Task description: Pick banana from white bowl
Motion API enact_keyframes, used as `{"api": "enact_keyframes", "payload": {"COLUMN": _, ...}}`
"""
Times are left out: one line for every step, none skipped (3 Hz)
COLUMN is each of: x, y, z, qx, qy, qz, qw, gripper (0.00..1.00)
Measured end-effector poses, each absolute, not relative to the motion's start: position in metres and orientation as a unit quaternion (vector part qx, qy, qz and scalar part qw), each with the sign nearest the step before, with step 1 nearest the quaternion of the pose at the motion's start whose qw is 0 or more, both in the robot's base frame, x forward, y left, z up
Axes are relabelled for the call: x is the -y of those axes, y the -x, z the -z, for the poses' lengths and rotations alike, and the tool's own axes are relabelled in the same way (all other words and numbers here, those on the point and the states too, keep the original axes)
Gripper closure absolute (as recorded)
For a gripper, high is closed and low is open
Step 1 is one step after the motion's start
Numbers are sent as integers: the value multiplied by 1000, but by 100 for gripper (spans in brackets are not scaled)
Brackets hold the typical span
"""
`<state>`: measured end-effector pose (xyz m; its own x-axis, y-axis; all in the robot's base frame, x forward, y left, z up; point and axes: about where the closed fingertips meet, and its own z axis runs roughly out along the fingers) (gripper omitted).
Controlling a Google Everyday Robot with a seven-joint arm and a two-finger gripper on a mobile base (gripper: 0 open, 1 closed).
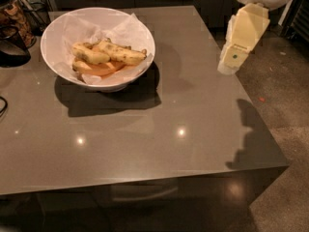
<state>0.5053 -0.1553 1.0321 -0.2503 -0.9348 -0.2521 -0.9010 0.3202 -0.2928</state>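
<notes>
A large, round white bowl (46, 55) with sloping sides is seen standing at the far left part of a smooth grey-brown tabletop (169, 129), and it is lined with crinkled white paper (77, 28). Inside the bowl, the long yellow banana speckled with dark brown spots (123, 55) is laid across the middle, its dark stem tip pointed to the right, towards the rim. A shorter, plumper yellow banana (88, 55) is placed just beside it on the left, touching it, and both are rested on smooth orange curved pieces (99, 69) at the bottom. The cream-coloured two-finger gripper (226, 68) is held in the air at the upper right, above the right edge of the table, pointed downward and well apart from the bowl. Nothing is held in it, and whether it is apart or together cannot be told. A dark shadow of the arm (251, 141) is cast on the table's near right corner. A dark rounded object (10, 52) is seen at the left edge.
</notes>
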Motion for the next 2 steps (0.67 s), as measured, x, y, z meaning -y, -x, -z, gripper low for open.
{"api": "enact_keyframes", "payload": {"x": 125, "y": -517, "z": -1050, "qx": -763, "qy": 611, "qz": 73, "qw": 198, "gripper": 0}}
{"api": "enact_keyframes", "payload": {"x": 125, "y": -517, "z": -1050, "qx": -763, "qy": 611, "qz": 73, "qw": 198, "gripper": 0}}
